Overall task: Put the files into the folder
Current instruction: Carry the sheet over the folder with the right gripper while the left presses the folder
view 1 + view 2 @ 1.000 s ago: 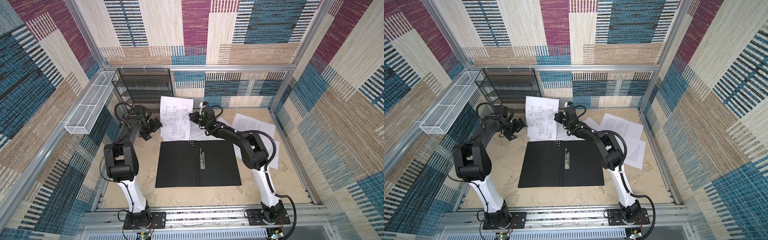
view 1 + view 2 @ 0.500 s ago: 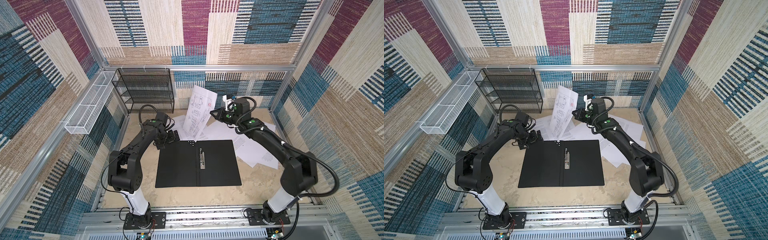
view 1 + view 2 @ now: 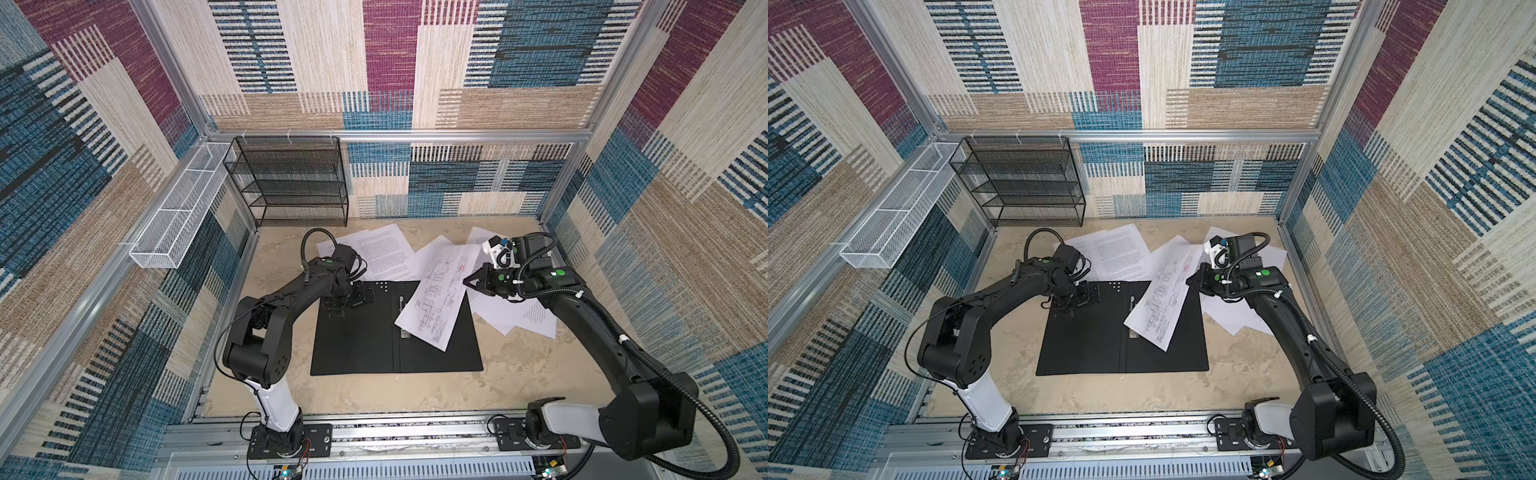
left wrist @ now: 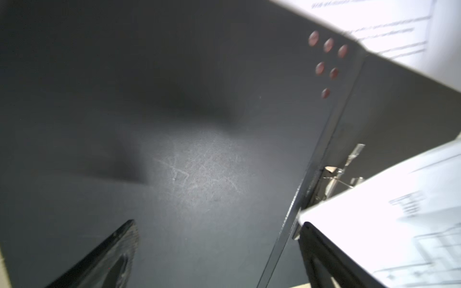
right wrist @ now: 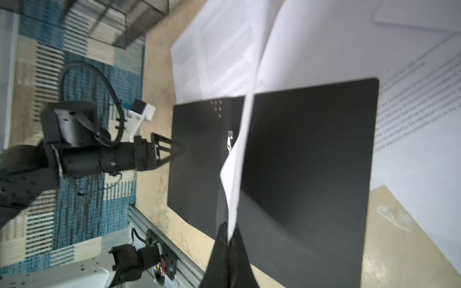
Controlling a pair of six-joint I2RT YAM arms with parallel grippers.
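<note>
Beige tabletop (image 3: 415, 395), patterned fabric walls. Item: right gripper (image 3: 467, 282), fingers pinched on the drawing sheet (image 3: 436, 303), which hangs tilted over the right half of the folder (image 3: 353, 345). Item: left gripper (image 3: 351, 300), jaws wide, empty, over the folder's far-left corner. Folder lies open at centre, black inside up. Text sheets (image 3: 384, 249) lie far and right; print unreadable.

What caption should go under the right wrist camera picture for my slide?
Right gripper pinches a paper sheet, seen edge-on, over the open black folder.
</note>
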